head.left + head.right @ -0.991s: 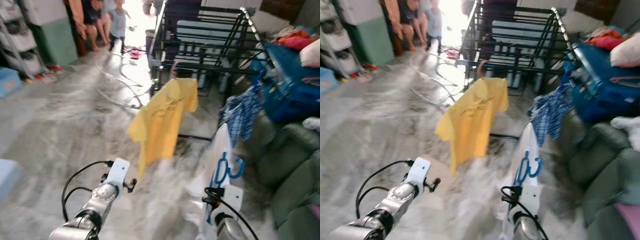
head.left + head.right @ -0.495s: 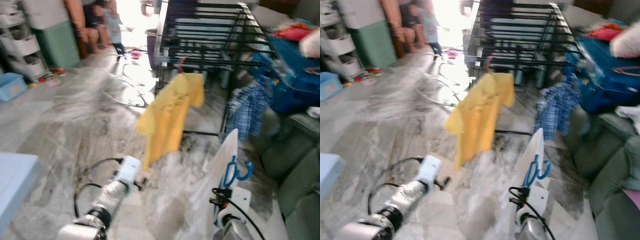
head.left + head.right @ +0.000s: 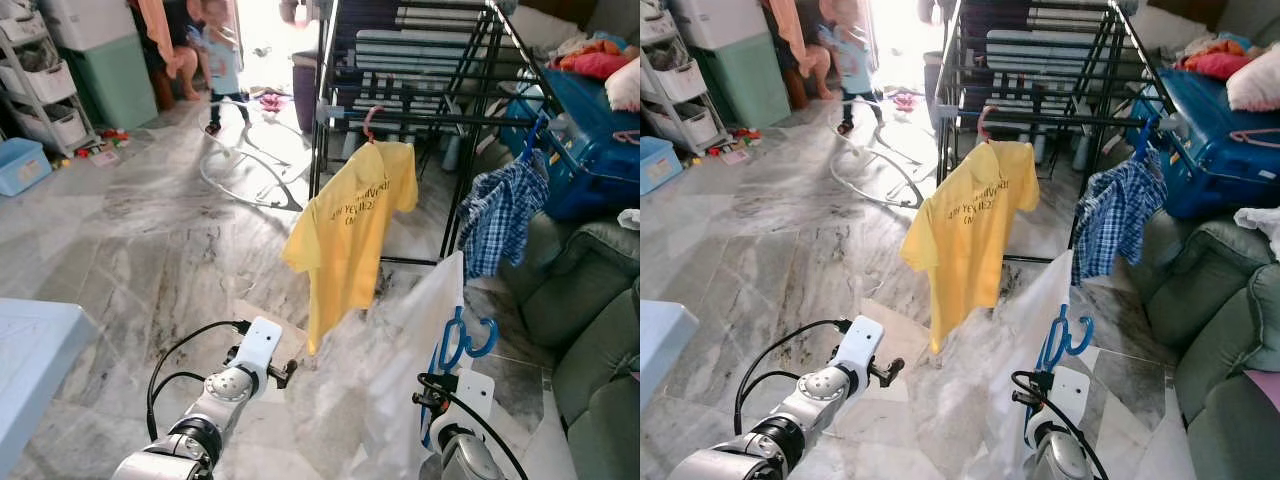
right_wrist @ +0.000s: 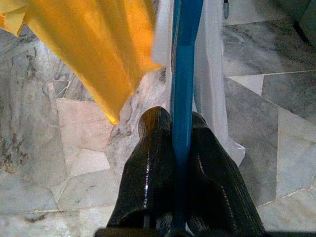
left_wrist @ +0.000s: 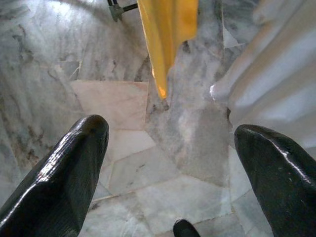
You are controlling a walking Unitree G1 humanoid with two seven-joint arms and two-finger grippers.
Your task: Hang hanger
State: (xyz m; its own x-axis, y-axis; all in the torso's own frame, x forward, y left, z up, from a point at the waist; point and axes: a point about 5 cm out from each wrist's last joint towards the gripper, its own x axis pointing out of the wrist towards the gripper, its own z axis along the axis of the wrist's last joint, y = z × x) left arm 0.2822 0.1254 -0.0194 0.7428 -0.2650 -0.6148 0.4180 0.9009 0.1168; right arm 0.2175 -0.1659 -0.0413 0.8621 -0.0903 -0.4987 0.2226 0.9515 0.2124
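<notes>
Right gripper [image 4: 181,148] is clamped on the blue hanger [image 4: 185,74] sitting between its fingers (left gripper [image 5: 168,163] gapes empty), so the dangling white garment [image 3: 410,350] could snag the yellow shirt [image 3: 350,235] just beyond the fingertips.

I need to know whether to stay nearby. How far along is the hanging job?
Partly done. A yellow shirt and a blue plaid shirt already hang on the drying rack. In hand: the right gripper is shut on a blue hanger carrying a white garment, well short of the rack. The left gripper is open. Left: reaching the rack and hooking it.
</notes>
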